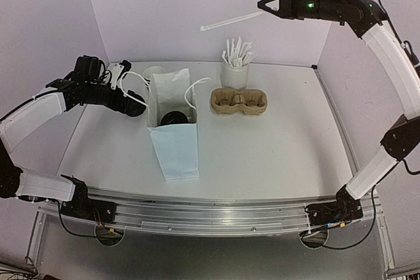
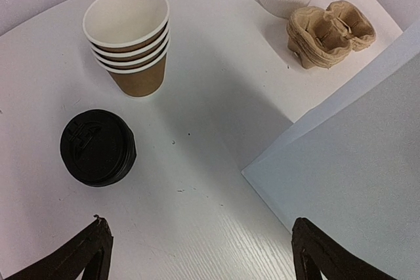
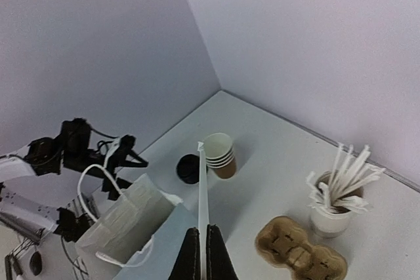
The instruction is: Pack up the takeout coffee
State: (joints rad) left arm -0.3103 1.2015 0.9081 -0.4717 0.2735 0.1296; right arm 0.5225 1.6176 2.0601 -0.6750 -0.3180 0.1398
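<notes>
My raised right gripper pinches a thin white stick. My left gripper hangs spread beside the white paper bag, facing stacked brown paper cups and black plastic lids.

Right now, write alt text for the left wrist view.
A stack of brown white-rimmed paper cups stands on a white table near a stack of round black plastic lids. Beyond lies a tan moulded-pulp cup carrier; a white paper bag fills the right.
</notes>
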